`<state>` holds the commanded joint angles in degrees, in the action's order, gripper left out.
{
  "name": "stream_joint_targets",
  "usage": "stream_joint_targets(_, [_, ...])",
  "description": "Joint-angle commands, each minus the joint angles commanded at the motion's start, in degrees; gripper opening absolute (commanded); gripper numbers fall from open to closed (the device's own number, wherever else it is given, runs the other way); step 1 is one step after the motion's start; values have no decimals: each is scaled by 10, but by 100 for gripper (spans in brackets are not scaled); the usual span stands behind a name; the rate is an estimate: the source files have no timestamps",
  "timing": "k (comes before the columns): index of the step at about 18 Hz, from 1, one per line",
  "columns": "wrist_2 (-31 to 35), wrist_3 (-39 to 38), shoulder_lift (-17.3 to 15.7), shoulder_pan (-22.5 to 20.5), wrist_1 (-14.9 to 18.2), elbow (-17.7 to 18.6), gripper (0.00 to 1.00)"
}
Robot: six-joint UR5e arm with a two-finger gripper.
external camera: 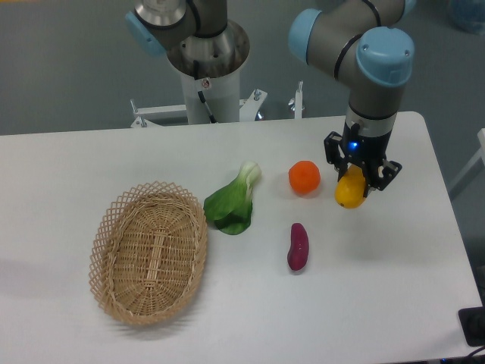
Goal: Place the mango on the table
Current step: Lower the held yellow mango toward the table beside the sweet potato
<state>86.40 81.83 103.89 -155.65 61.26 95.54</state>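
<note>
Toward the right side of the table, gripper pinching the mango from above, round orange fruit just left, purple sweet potato nearer, leafy green vegetable farther left, wicker basket at near left.

mango — top hidden in hand | arm base cut off — top edge
</note>
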Motion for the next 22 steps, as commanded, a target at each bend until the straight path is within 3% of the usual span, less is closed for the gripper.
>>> stream_joint_targets(5, [-1,-2,5,2,-2,-5,45])
stream_joint_targets(13, [-2,-47,42,19,-11,-25,45])
stream_joint_targets(16, [-3,-103,64,37,-42,-32,45])
stream_joint_targets(20, [-11,-186,111,61,-118,-47,45])
stream_joint_targets(22, [-11,-210,138,69,-127,-66,45])
